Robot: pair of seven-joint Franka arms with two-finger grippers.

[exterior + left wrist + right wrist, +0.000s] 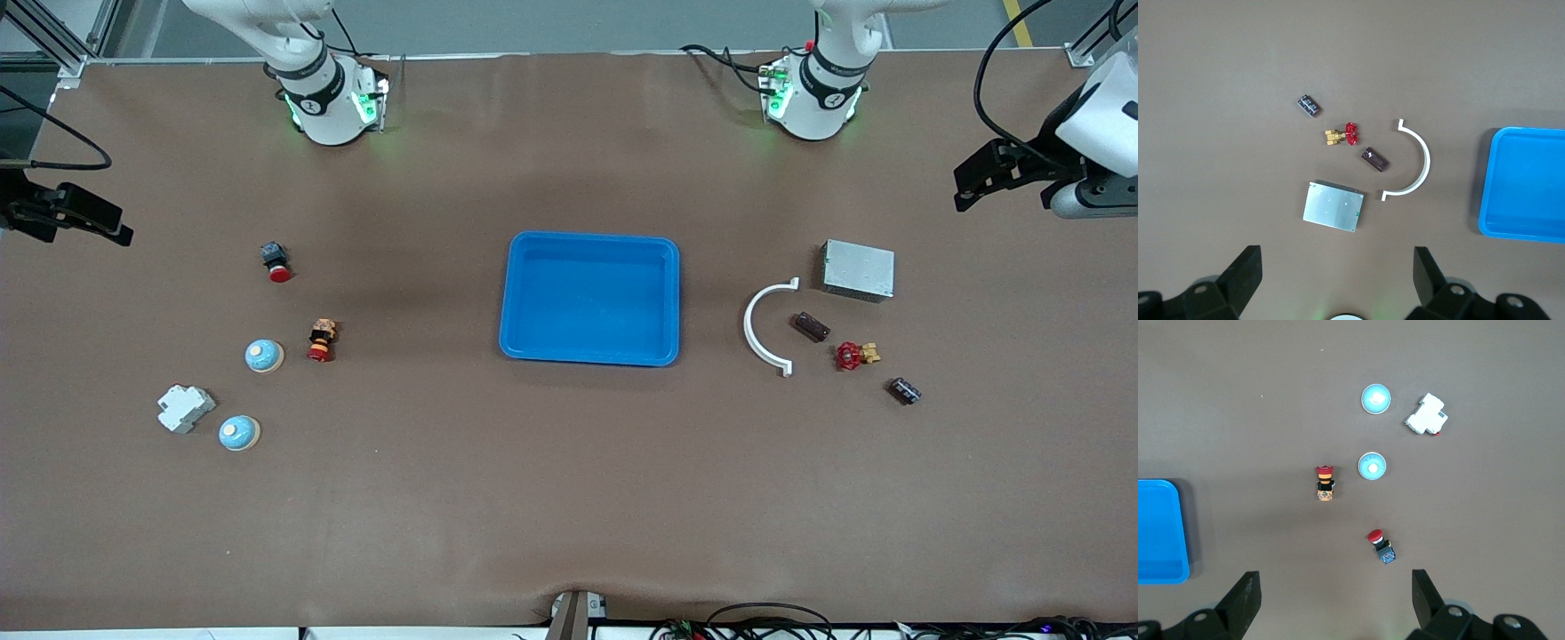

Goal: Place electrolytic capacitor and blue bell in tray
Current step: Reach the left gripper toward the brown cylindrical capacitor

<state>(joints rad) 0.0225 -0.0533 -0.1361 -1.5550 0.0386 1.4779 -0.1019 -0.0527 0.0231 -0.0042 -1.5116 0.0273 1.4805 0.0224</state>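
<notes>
Blue bells (1373,465) and capacitor (1309,105) lie apart from each spread-fingered tool (1331,280).

Worktop (569,498) in front of me: matte brown sheet covering the full width, faint creases running across it, slight ripple at the edge nearest the front camera. Lighting is even and overhead, soft shadows only. Grey floor (569,22) shows past the edge where my bases stand, with a yellow line (1013,22) toward my left arm's end. Aluminium frame posts (62,40) at the corners on that edge. Black cables (765,618) and a small metal bracket (578,613) sit along the edge nearest the front camera.
</notes>
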